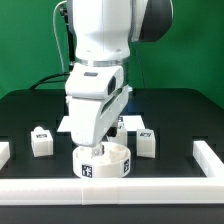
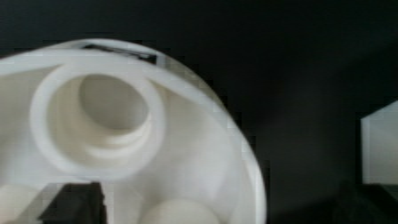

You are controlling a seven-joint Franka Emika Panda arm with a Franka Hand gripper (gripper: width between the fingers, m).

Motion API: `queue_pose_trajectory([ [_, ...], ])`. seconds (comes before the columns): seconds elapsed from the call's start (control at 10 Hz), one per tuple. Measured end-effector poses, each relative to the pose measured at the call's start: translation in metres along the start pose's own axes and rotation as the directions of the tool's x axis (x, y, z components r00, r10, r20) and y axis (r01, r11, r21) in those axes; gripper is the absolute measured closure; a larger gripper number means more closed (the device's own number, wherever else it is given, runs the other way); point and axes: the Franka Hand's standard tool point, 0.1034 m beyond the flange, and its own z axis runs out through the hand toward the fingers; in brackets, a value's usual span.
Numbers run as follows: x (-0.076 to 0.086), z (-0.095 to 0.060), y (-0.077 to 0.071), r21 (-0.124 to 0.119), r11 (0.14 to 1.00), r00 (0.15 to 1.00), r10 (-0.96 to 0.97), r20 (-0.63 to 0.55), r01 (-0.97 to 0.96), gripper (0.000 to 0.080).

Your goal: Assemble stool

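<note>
The stool's round white seat [image 1: 104, 160] lies at the front centre of the black table with a tag on its rim. My gripper [image 1: 100, 143] hangs straight down just over it, and a finger shows below the hand in the exterior view. In the wrist view the seat [image 2: 125, 130] fills most of the picture, showing a round socket and ribs. The gripper [image 2: 169, 210] is open, with a seat rib between its jaws and a dark finger [image 2: 75, 205] beside that rib. Whether the fingers touch the seat does not show. White block legs stand at the exterior view's left [image 1: 40, 141] and right [image 1: 146, 140].
A third leg [image 1: 126, 124] stands behind the seat, partly hidden by the arm. The marker board [image 1: 62, 124] lies flat behind the arm. White border rails run along the front [image 1: 110, 190], left [image 1: 4, 152] and right [image 1: 208, 155]. A white block edge [image 2: 381, 150] shows in the wrist view.
</note>
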Motion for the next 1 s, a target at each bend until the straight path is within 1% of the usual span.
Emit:
queue_pose_trajectory([
  [0.3, -0.0008, 0.0100, -0.0038, 0.015, 1.000, 1.000, 0.001, 0.003, -0.001, 0.0150],
  [0.6, -0.0003, 0.0109, -0.0047, 0.018, 1.000, 1.000, 0.000, 0.003, 0.000, 0.0150],
  [0.7, -0.0003, 0.0109, -0.0047, 0.018, 1.000, 1.000, 0.000, 0.003, 0.000, 0.0293],
  [0.8, -0.0003, 0.0109, -0.0047, 0.018, 1.000, 1.000, 0.000, 0.003, 0.000, 0.0293],
  [1.0, -0.0003, 0.0109, -0.0047, 0.018, 1.000, 1.000, 0.000, 0.003, 0.000, 0.0634],
])
